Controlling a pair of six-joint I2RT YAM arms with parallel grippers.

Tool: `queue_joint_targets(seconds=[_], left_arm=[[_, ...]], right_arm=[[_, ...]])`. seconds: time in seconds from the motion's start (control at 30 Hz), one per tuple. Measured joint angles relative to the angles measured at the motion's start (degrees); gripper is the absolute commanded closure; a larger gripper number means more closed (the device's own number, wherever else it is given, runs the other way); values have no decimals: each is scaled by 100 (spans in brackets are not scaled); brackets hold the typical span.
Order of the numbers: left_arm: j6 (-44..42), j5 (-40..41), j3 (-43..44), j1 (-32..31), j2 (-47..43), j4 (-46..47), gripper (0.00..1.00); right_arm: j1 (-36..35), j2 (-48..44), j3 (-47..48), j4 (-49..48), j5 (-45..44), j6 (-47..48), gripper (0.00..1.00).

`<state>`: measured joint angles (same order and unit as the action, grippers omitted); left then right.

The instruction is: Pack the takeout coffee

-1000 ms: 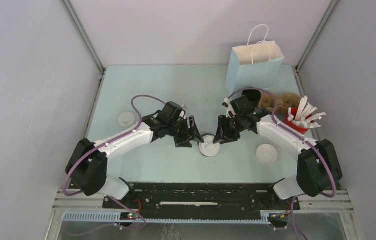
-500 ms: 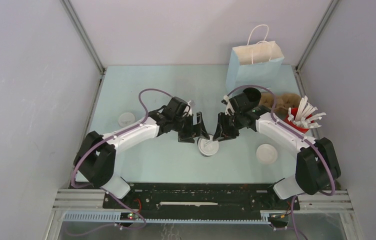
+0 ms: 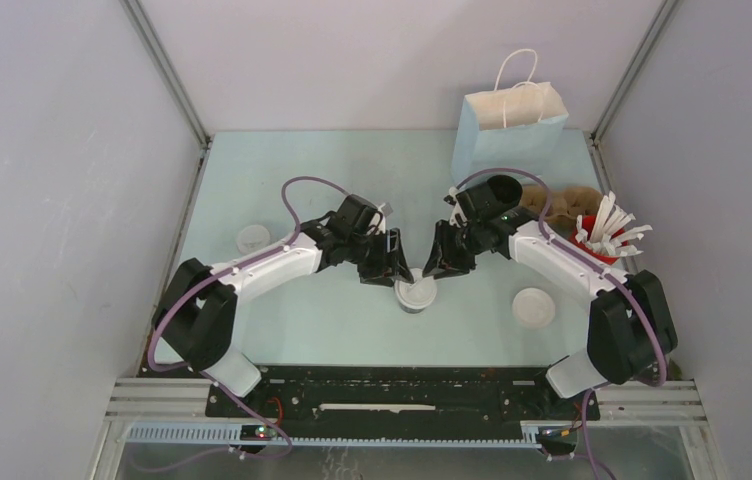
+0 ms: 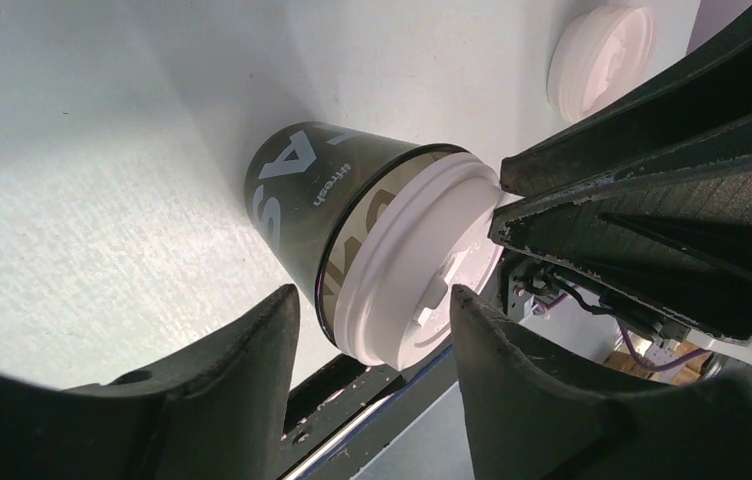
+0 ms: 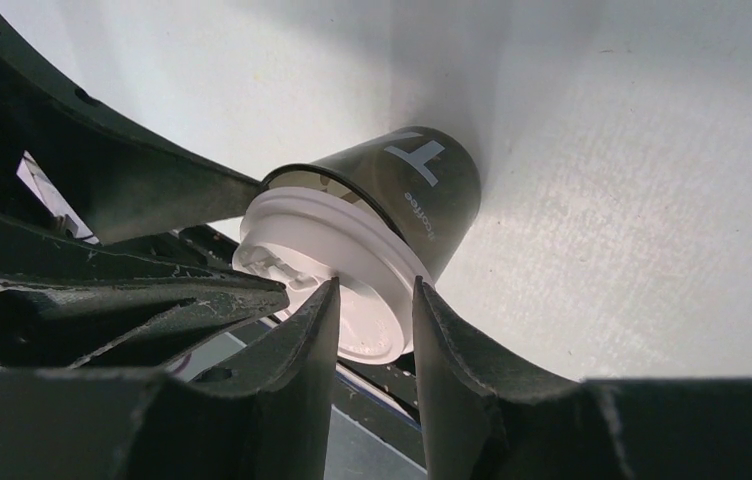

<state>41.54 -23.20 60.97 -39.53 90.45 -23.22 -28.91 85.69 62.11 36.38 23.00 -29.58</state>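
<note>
Though the lid (image 4: 422, 270) already sits on the coffee cup (image 3: 415, 297), the cup stands on the table well in front of the paper bag (image 3: 512, 130), not in it. My left pincer (image 4: 372, 300) gapes open astride the lid. My right pincer (image 5: 372, 290) is narrowed at the rim, but I cannot tell whether it grips. By my judgement, pressing the lid home and bagging the cup are left.

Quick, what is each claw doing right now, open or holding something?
Left gripper: open, either side of the lid.
Right gripper: part open at the lid's rim.
</note>
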Motion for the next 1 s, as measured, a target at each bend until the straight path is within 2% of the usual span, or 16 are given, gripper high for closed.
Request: queue_joint_targets(seconds=[0.23, 0.47, 0.73, 1.0], left_arm=[[4, 4, 0, 2, 9, 2, 48], [15, 2, 0, 35, 66, 11, 51], [59, -33, 0, 125, 66, 142, 53], [164, -107, 0, 142, 90, 249, 55]], right_arm=[[-2, 133, 107, -11, -2, -66, 54], [33, 133, 144, 111, 90, 26, 37], [181, -17, 87, 236, 367, 155, 31], [188, -166, -192, 138, 522, 179, 44]])
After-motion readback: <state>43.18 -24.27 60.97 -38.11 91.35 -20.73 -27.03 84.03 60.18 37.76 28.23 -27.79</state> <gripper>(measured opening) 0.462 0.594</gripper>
